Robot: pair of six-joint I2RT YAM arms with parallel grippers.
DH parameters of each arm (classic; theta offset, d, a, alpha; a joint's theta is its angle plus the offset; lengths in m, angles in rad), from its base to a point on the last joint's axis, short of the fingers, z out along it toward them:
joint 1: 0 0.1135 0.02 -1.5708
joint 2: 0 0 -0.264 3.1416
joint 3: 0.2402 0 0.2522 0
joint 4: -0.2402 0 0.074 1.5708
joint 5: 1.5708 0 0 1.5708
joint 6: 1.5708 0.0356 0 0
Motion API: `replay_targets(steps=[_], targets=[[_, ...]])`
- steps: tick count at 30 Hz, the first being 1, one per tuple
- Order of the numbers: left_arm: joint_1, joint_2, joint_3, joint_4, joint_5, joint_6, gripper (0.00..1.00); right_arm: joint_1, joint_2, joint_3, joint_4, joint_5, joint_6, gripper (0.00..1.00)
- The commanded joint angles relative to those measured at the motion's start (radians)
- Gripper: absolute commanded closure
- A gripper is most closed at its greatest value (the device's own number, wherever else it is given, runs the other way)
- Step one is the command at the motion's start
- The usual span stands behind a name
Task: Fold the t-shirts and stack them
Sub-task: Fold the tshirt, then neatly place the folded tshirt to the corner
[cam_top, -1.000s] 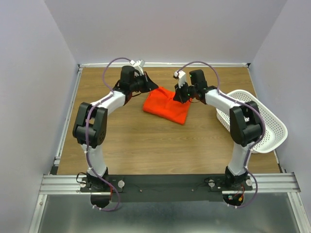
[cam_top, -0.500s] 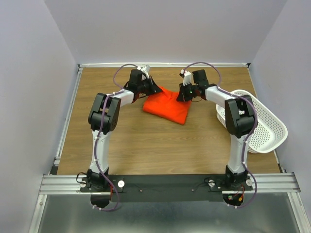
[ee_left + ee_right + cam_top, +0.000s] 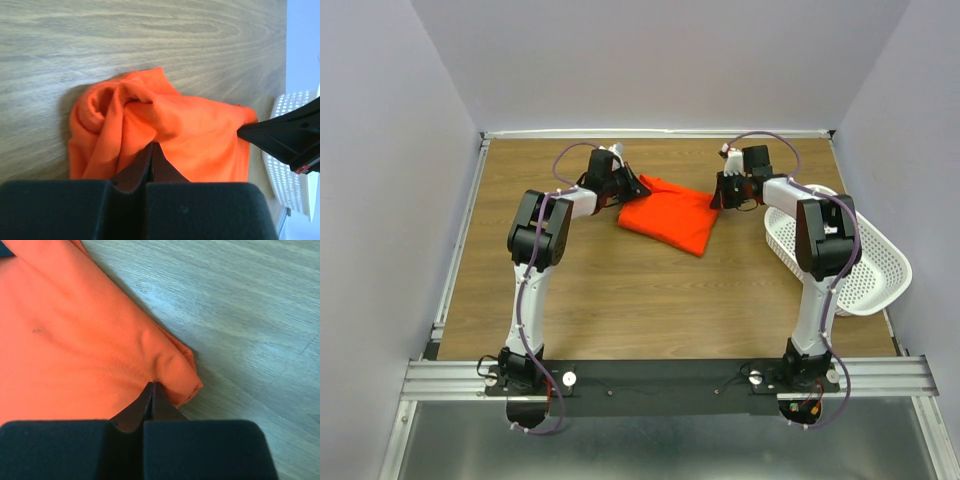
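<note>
Pinching shirt (image 3: 667, 218) at both far corners.
Left gripper (image 3: 638, 186) is clamped shut on cloth at the shirt's 10 o'clock corner, right gripper (image 3: 720, 197) likewise at 2 o'clock; shirt is laid at table (image 3: 620, 290) 12 o'clock, basket (image 3: 860, 270) at 3.
</note>
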Motion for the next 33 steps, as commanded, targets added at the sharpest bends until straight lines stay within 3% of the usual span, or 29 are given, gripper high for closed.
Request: replay_targets(steps=[1, 11, 15, 22, 26, 29, 33], targets=[[0.014, 0.019, 0.018, -0.025, -0.074, -0.040, 1.00, -0.016, 0.044, -0.020, -0.072, 0.067, -0.011, 1.00], [0.038, 0.003, 0.033, -0.019, -0.072, -0.054, 1.00, -0.034, 0.015, 0.004, -0.101, 0.014, -0.040, 0.96], [0.069, -0.100, -0.028, 0.070, -0.071, -0.031, 0.98, -0.040, -0.052, 0.018, -0.112, -0.014, -0.097, 0.80], [0.091, -0.344, -0.115, 0.068, -0.138, 0.090, 0.88, -0.042, -0.195, 0.036, -0.138, -0.088, -0.155, 0.53], [0.083, -0.438, -0.236, 0.093, -0.066, 0.063, 0.85, -0.040, -0.281, 0.006, -0.175, -0.237, -0.177, 0.39], [0.063, -0.476, -0.371, 0.137, -0.010, 0.050, 0.81, -0.042, -0.350, -0.045, -0.193, -0.426, -0.178, 0.34], [0.035, -0.498, -0.473, 0.143, -0.011, 0.127, 0.64, -0.042, -0.459, -0.157, -0.201, -0.535, -0.146, 0.31]])
